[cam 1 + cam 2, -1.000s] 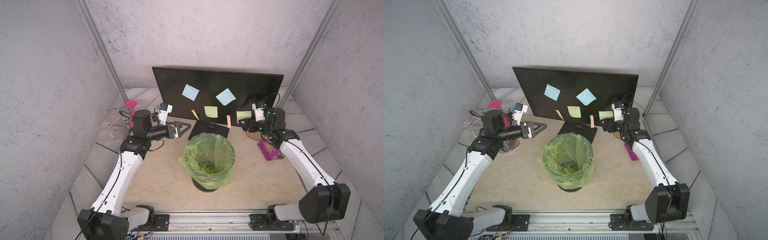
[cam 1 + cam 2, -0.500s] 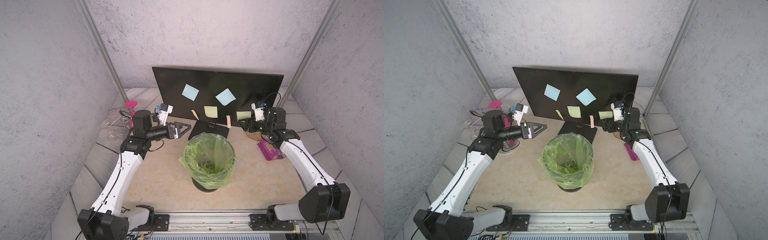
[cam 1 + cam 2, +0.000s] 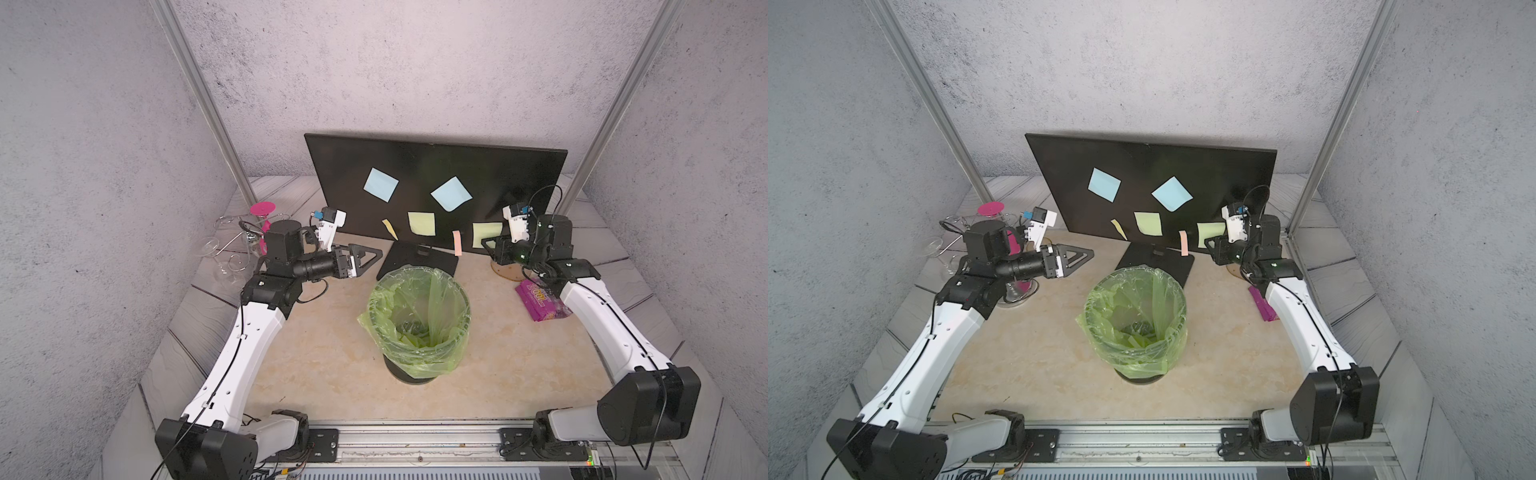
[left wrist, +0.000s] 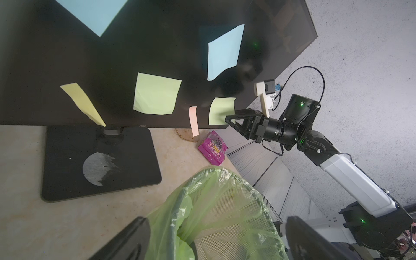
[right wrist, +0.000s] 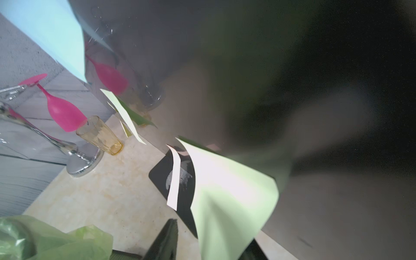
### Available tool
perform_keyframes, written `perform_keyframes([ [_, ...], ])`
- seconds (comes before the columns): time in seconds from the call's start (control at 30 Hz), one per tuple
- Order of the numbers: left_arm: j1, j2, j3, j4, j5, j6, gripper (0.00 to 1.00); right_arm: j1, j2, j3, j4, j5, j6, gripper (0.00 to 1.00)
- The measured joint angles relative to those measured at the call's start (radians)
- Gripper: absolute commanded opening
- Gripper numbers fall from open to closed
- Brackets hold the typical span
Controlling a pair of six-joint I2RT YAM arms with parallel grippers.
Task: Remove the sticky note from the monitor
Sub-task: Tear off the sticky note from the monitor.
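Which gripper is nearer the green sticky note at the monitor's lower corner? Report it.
Right. The right gripper is at the green sticky note; the left gripper hovers to the left of the monitor's base.

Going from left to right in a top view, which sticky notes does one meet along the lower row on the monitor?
First the yellow strip → middle green note → pink strip → right green note.
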Motion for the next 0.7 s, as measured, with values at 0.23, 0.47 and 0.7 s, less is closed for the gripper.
perform_keyframes([
  [0.23,0.0,0.0,0.0,0.0,0.001,0.0,1.0,-0.002,0.0,0.002,-0.01,-0.006,0.009,0.0],
  [0.47,0.0,0.0,0.0,0.0,0.001,-0.001,1.0,-0.005,-0.015,0.002,-0.024,-0.053,0.006,0.0],
  [0.7,0.0,0.0,0.0,0.0,0.001,-0.001,1.0,0.007,-0.14,-0.025,-0.039,-0.152,0.007,0.0],
])
